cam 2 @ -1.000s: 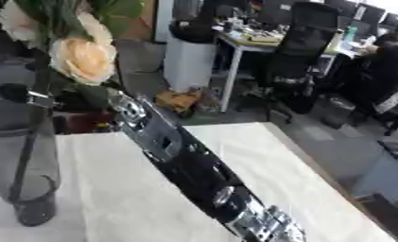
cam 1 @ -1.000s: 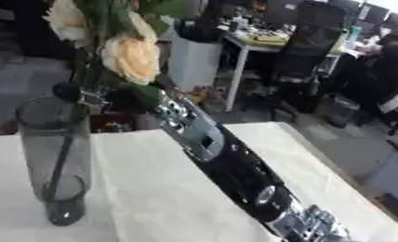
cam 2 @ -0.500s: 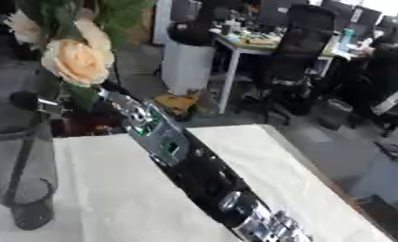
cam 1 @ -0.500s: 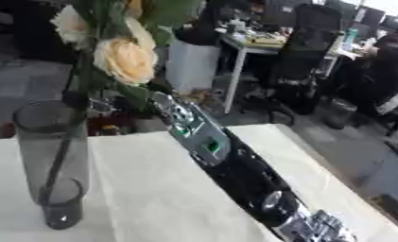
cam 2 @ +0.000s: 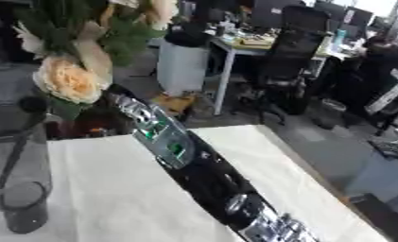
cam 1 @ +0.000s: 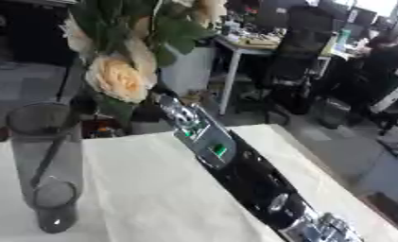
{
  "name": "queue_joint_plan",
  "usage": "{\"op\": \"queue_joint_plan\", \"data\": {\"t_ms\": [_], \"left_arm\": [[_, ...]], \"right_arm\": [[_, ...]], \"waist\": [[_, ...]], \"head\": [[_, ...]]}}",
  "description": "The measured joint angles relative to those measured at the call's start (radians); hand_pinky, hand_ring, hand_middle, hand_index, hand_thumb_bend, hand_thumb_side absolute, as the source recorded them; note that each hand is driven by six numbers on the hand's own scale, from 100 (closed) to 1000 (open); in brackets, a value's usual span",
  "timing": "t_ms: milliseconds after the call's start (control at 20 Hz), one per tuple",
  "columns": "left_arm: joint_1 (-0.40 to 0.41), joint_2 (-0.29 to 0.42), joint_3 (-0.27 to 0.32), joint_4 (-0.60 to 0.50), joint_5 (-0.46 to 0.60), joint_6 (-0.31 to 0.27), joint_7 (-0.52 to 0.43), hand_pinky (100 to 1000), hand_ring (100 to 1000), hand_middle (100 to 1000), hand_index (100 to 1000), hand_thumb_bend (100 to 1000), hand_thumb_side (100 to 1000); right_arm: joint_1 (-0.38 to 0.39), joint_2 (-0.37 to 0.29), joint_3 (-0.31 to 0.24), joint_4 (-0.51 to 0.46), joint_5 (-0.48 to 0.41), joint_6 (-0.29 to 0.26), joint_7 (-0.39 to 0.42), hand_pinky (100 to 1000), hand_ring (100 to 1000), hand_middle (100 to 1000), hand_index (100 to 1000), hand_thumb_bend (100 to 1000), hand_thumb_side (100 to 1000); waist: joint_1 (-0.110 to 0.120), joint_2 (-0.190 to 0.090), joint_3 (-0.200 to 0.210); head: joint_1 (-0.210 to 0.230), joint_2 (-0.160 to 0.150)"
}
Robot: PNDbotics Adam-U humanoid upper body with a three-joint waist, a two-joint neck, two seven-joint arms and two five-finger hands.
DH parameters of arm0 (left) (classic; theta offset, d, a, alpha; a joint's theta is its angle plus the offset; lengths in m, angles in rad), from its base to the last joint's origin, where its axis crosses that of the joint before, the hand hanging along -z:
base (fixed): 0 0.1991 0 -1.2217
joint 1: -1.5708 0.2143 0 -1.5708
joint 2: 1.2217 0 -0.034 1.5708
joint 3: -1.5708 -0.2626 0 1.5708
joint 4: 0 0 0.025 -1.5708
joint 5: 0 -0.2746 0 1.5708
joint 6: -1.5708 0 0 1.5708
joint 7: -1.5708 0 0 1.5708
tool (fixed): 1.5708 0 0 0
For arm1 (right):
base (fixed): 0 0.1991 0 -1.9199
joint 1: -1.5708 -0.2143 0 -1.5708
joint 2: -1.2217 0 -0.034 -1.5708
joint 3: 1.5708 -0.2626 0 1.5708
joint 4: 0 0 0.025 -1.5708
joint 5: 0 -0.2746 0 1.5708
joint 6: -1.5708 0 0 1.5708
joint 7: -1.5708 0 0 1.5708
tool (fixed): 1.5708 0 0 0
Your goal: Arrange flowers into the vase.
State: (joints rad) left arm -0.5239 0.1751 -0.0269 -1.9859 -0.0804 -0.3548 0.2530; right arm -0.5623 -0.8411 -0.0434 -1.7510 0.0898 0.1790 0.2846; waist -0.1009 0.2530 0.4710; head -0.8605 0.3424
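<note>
Nearest the camera, the robot's right arm (cam 1: 251,175) runs up from the lower right corner across the pale surface (cam 1: 144,189) toward the far left. Its right hand (cam 1: 148,111) is mostly lost behind leaves and blooms, so whether the fingers are apart or clamped on the stems cannot be told, nor whether the bunch at the end of the arm is carried there. The left hand shows in neither view.

At the left stands the tall smoky glass vase (cam 1: 46,165), upright, with a dark stem (cam 1: 49,153) slanting down inside it toward the base. Above and just behind its rim sits the flower bunch (cam 1: 132,56), a cream rose (cam 1: 117,79) lowest, with green foliage around it.

Against the frames from a second ago, the rose sits lower and closer to the vase mouth, though the whole view has also shifted, so part of that is the head tilting. My reading: the insertion is done, the stem is already in the glass, and drawing the hand away remains.

Beyond the surface lies an office with desks and chairs
</note>
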Motion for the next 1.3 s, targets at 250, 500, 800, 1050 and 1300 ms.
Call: {"op": "queue_joint_plan", "data": {"t_ms": [250, 500, 800, 1050, 1300], "left_arm": [[0.001, 0.0, 0.0, 0.0, -0.003, 0.003, 0.004, 643, 951, 965, 952, 100, 1000], [0.004, 0.0, 0.0, 0.0, -0.007, 0.003, 0.005, 644, 951, 965, 952, 100, 1000], [0.006, 0.0, 0.0, 0.0, -0.008, 0.005, 0.006, 643, 953, 966, 952, 100, 1000], [0.009, 0.001, 0.0, 0.0, -0.008, 0.005, 0.006, 643, 954, 966, 952, 100, 1000], [0.013, 0.001, 0.0, 0.0, -0.009, 0.007, 0.008, 643, 954, 966, 952, 100, 1000]], "right_arm": [[0.021, 0.0, -0.01, -0.005, 0.0, 0.003, -0.009, 1000, 1000, 755, 989, 738, 886], [0.042, 0.0, -0.02, -0.012, 0.0, 0.004, -0.016, 1000, 1000, 756, 988, 738, 889], [0.037, 0.0, -0.032, -0.01, 0.0, 0.01, -0.025, 1000, 1000, 756, 987, 739, 893], [0.044, -0.006, -0.047, -0.007, -0.006, 0.001, -0.034, 1000, 1000, 768, 993, 724, 894], [0.064, -0.024, -0.065, -0.012, -0.03, -0.015, -0.042, 1000, 1000, 771, 993, 719, 904]], "waist": [[0.001, 0.0, -0.008], [0.001, -0.001, -0.016], [0.003, -0.004, -0.023], [0.007, -0.004, -0.03], [0.012, -0.004, -0.036]], "head": [[0.007, 0.0], [0.016, 0.006], [0.043, 0.009], [0.103, 0.014], [0.164, 0.022]]}}
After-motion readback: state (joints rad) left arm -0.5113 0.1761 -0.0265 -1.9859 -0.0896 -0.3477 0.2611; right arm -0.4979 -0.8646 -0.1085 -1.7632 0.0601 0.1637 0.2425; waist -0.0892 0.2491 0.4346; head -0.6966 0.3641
